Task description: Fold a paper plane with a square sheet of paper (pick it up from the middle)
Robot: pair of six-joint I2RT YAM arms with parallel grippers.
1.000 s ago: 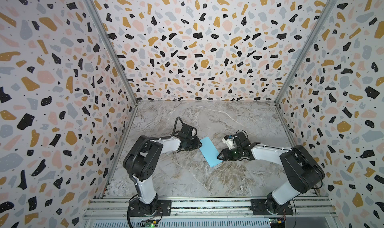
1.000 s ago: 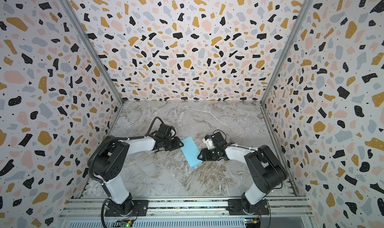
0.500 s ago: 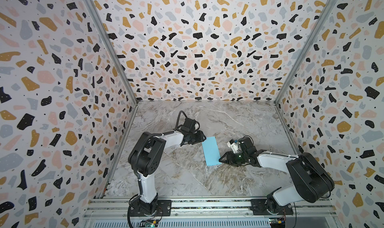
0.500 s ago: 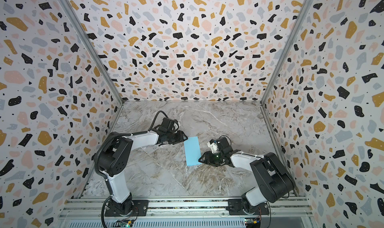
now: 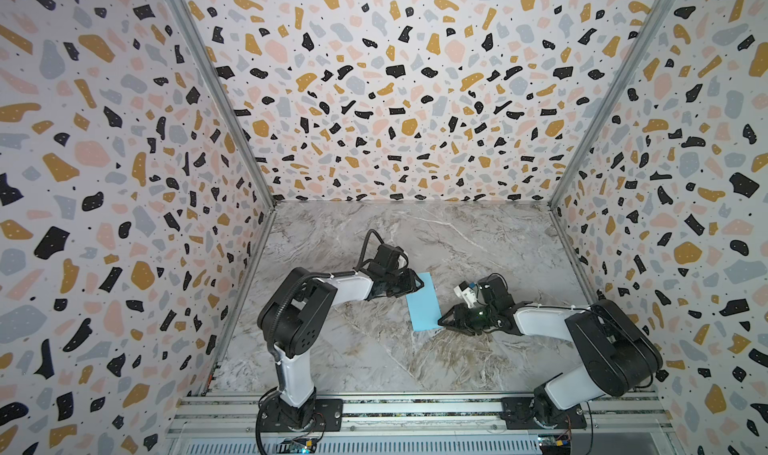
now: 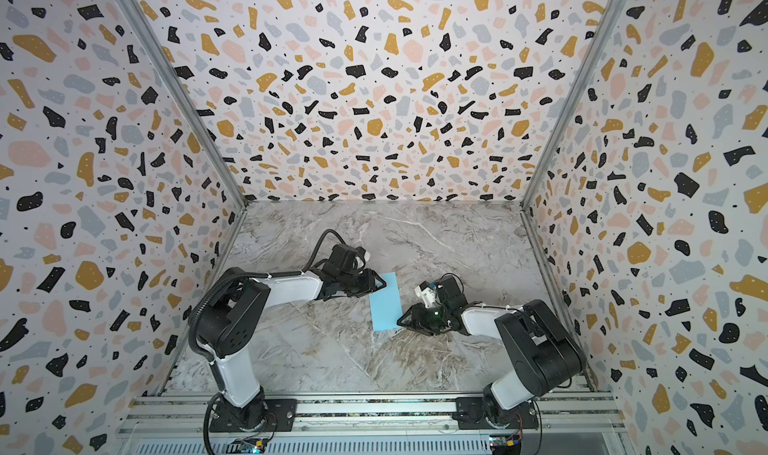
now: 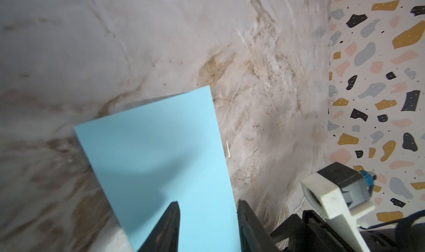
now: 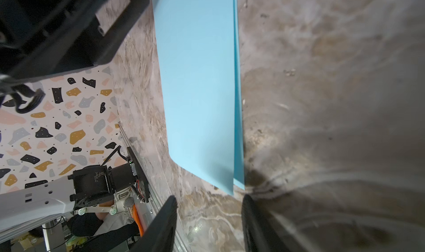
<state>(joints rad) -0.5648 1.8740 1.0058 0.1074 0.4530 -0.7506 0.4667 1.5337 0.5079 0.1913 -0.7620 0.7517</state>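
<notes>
The square sheet of paper [image 5: 424, 303] [image 6: 385, 303], light blue, lies on the marble table folded in half into a narrow rectangle. Its two layers show, slightly offset, in the right wrist view [image 8: 200, 78]. My left gripper [image 5: 419, 284] [image 6: 381, 284] is open over the sheet's far left corner; in the left wrist view its fingers straddle the paper [image 7: 161, 147], gripper [image 7: 208, 207]. My right gripper [image 5: 443, 320] [image 6: 401, 321] is open at the sheet's near right corner, which lies just ahead of the fingertips, gripper [image 8: 209, 200]. No paper plane is in view.
Terrazzo-patterned walls [image 5: 395, 100] close in the marble table [image 5: 415, 370] on three sides. An aluminium rail [image 5: 415, 407] with both arm bases runs along the front. The right arm's white camera mount [image 7: 333, 193] shows beside the left fingers.
The left gripper swung back and then came onto the sheet's far left corner. The right gripper drew toward the front, to the near right corner. The sheet turned slightly straighter.
</notes>
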